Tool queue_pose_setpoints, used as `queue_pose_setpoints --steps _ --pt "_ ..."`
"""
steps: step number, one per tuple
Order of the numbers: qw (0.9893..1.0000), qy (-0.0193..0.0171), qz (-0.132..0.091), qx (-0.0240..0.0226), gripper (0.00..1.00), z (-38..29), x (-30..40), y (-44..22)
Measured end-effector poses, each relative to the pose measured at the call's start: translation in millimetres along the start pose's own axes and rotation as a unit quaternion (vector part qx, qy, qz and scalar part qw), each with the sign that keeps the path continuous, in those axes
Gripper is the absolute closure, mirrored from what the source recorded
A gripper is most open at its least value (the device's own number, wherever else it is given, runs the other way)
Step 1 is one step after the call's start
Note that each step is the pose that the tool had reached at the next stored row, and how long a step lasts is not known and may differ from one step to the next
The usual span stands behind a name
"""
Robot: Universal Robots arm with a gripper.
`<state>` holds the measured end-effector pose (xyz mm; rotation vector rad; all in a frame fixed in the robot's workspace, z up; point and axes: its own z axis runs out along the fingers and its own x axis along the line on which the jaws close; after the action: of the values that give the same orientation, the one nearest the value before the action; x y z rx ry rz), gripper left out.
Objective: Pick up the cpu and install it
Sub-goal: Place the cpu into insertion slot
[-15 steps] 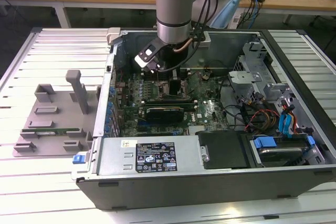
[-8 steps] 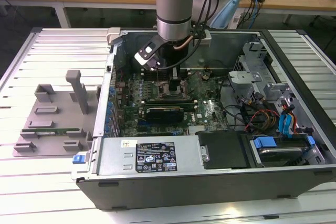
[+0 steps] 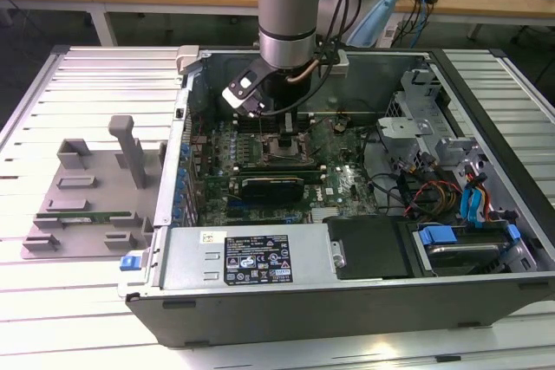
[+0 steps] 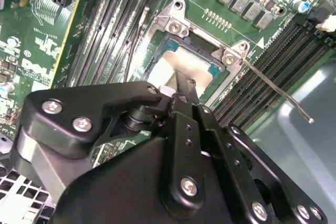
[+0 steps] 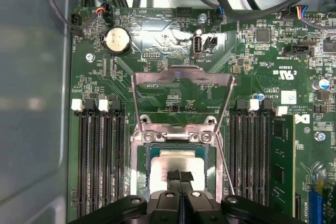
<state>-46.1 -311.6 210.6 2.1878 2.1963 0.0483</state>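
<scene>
One cpu (image 5: 167,162) in socket (image 5: 140,178), beneath one tool (image 5: 180,176).

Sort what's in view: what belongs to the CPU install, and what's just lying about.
Job: shiny silver square cpu in the open metal socket frame; black pincer over it.
Just lying about: long green memory stick; black graphics card; grey plastic parts tray.

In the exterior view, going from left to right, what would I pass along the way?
Grey parts tray → gripper, lowered over the motherboard inside the open case → metal drive cage → blue cables.
</scene>
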Motion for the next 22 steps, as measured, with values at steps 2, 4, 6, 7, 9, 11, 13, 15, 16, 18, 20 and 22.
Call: queue_pose_setpoints --steps 2,4,6,7,9,11,13,15,16,18,20,22 --pt "1.0000 0.0001 0.000 0.0000 0.89 3.9 0.1 -0.2" --pt "1.0000 0.0000 0.000 0.0000 0.89 5.7 0.1 -0.2" --pt "1.0000 -0.0001 0.000 0.0001 0.89 6.2 0.0 -0.3" --pt "1.0000 0.0008 0.000 -0.0004 0.89 4.6 0.3 0.0" --pt "1.0000 0.0001 0.000 -0.0001 0.89 -9.1 0.1 0.5" --pt "1.0000 0.0001 0.000 -0.0001 0.89 -23.0 0.1 1.3" --pt "1.0000 -0.0001 0.000 -0.0001 0.89 -40.2 0.1 2.1" --pt "1.0000 -0.0002 0.000 -0.0001 0.89 -45.3 0.1 2.4" --pt "1.0000 -0.0002 0.000 -0.0001 0.89 -45.3 0.2 2.4" --pt "1.0000 -0.0002 0.000 -0.0001 0.89 -45.4 0.1 2.4" --pt "1.0000 -0.0002 0.000 -0.0001 0.89 -45.5 0.1 2.4" --pt "1.0000 -0.0002 0.000 -0.0001 0.89 -45.6 0.1 2.4"
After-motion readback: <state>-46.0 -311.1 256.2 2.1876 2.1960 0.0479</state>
